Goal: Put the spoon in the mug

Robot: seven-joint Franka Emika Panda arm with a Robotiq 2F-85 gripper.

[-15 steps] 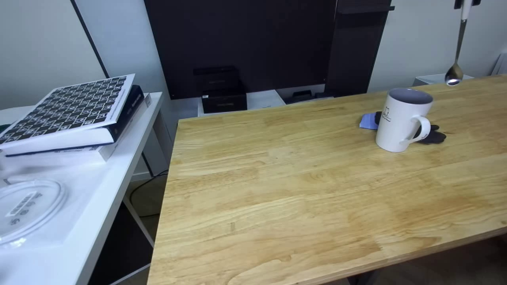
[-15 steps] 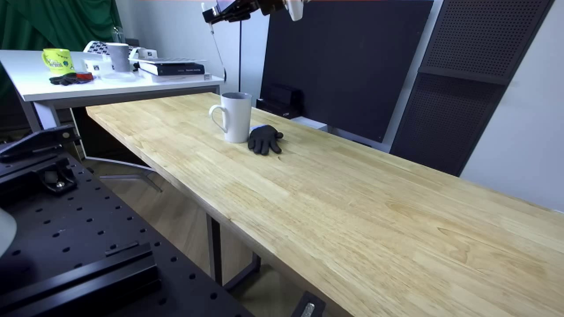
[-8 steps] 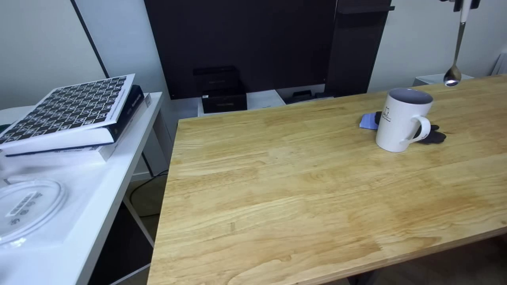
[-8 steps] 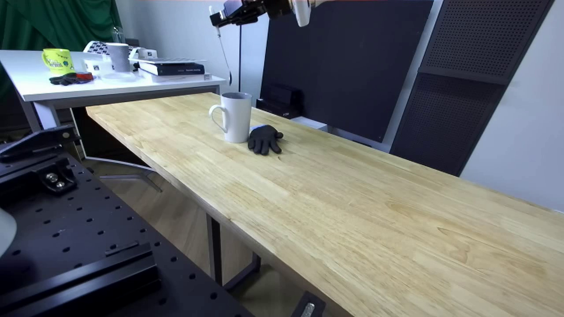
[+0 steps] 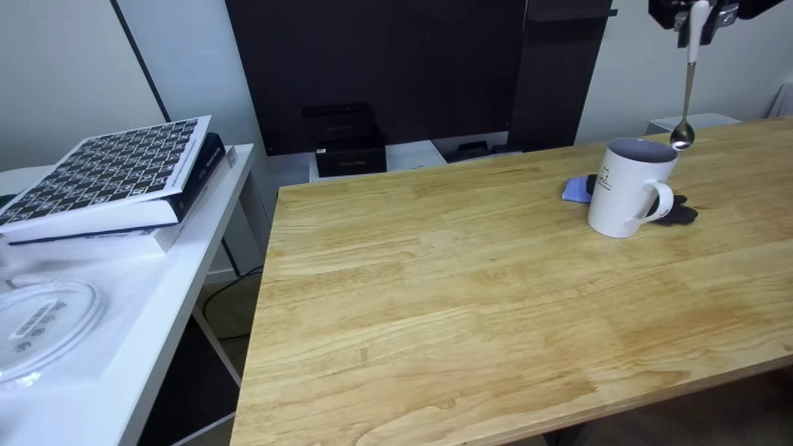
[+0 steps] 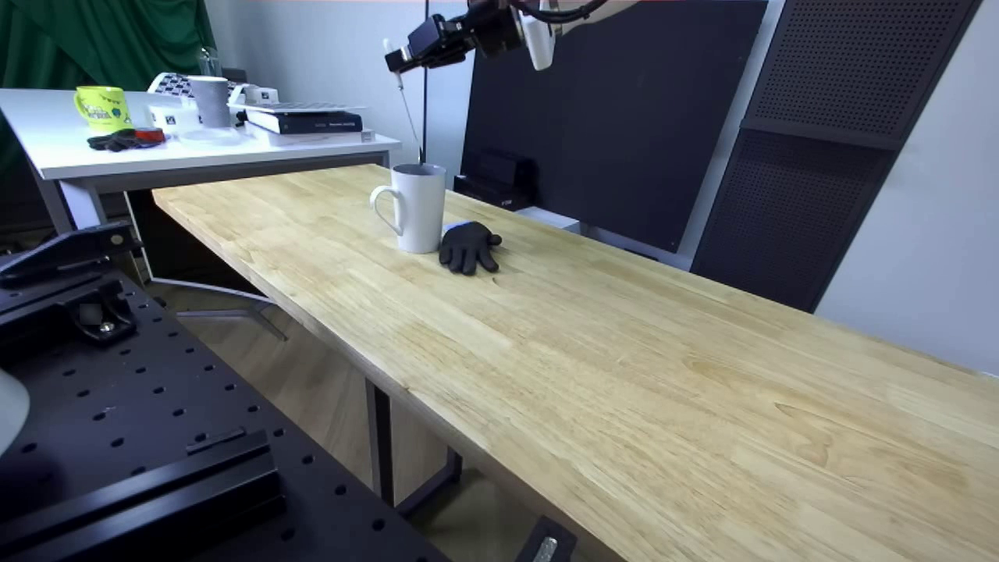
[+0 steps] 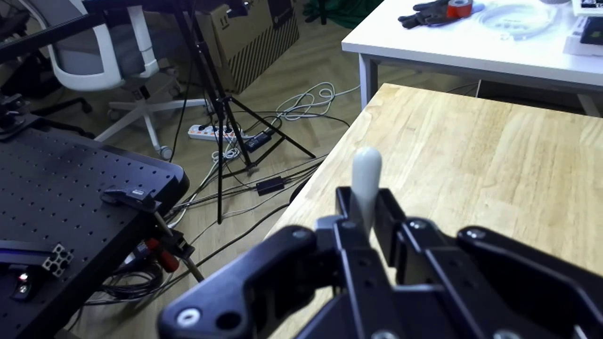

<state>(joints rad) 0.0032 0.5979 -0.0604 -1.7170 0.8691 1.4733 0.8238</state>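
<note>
The white mug [image 5: 626, 195] stands upright on the wooden table and also shows in an exterior view [image 6: 423, 211]. It is outside the wrist view. My gripper [image 7: 366, 207] is shut on the white handle of the spoon [image 7: 366, 169], whose end sticks out above the fingertips. In an exterior view the spoon [image 5: 689, 93] hangs bowl down, slightly tilted, its bowl overlapping the right edge of the mug's rim. In an exterior view the spoon [image 6: 409, 113] ends at the mug's mouth, just at rim height. I cannot tell whether the bowl is over the opening or beside it.
A black glove [image 6: 468, 248] with a light blue cuff lies on the table [image 6: 593, 359] right beside the mug. A white side table [image 6: 117, 168] with books [image 6: 304, 121] and cups stands beyond the wooden table's end. A tripod [image 7: 221, 108] stands on the floor.
My gripper has come down with the spoon and moved toward the mug, so the spoon's bowl has dropped from well above the mug to about its rim. The mug has not moved.
</note>
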